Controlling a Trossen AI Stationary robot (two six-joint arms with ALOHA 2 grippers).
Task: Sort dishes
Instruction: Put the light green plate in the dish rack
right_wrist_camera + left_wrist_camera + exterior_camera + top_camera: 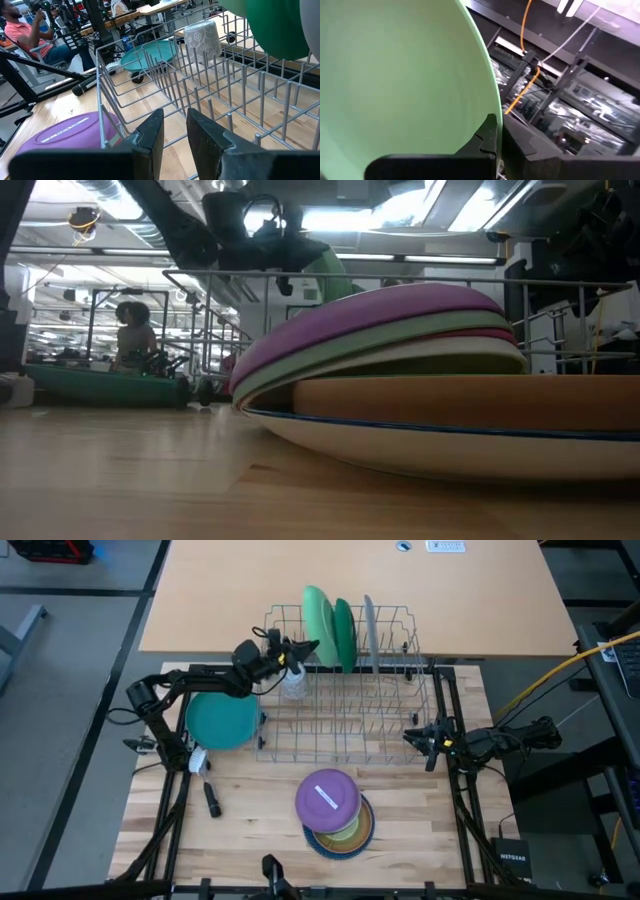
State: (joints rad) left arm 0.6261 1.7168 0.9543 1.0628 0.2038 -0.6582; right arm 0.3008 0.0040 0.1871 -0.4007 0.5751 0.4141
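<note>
Dishes: left claw (305, 647) is clamped on a pale green plate (318, 625) at the rack's (345, 730) far-left end, a teal plate (222, 720) lies left, small ones are stacked (335, 815) near. Right claw (415, 735), fingers slightly apart, hovers at the rack's right side.

Pale green plate (395, 75) cut off by frame; stack's lower dishes (345, 838) partly hidden under purple.

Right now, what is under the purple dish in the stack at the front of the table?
Under the purple dish lie pale green, pink, white and tan dishes, with a blue-rimmed plate at the bottom. Their centres are covered, so anything between them cannot be seen.
</note>
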